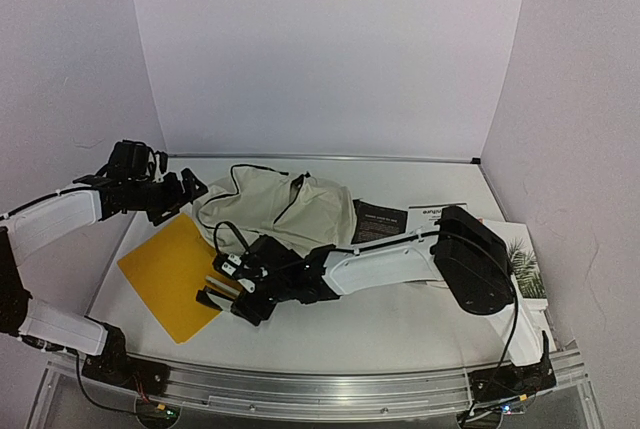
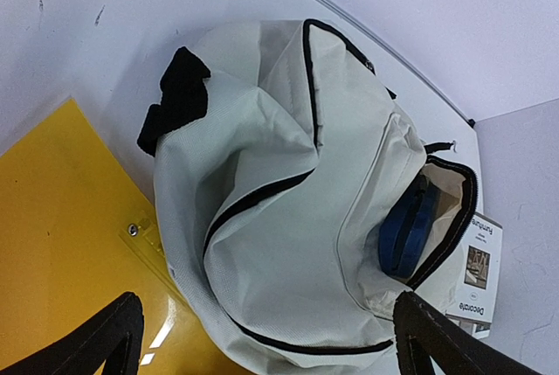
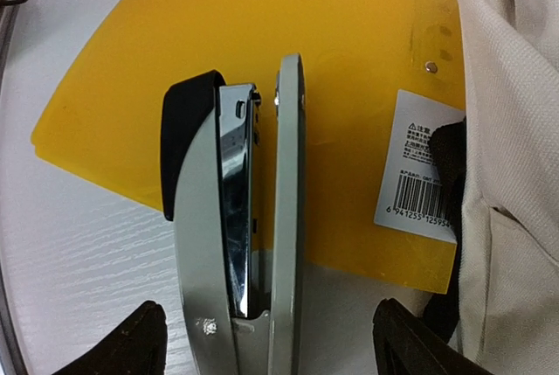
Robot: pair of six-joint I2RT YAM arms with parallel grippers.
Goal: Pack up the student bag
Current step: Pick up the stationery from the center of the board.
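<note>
Cream student bag [image 1: 285, 211], stapler [image 3: 236, 218] on yellow folder [image 3: 349, 60]

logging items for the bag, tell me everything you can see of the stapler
The stapler is silver metal with a black plastic cap at one end, its two arms slightly parted. It lies on its side, partly on the yellow folder, partly on the white table, inside the open right pincer.
</note>
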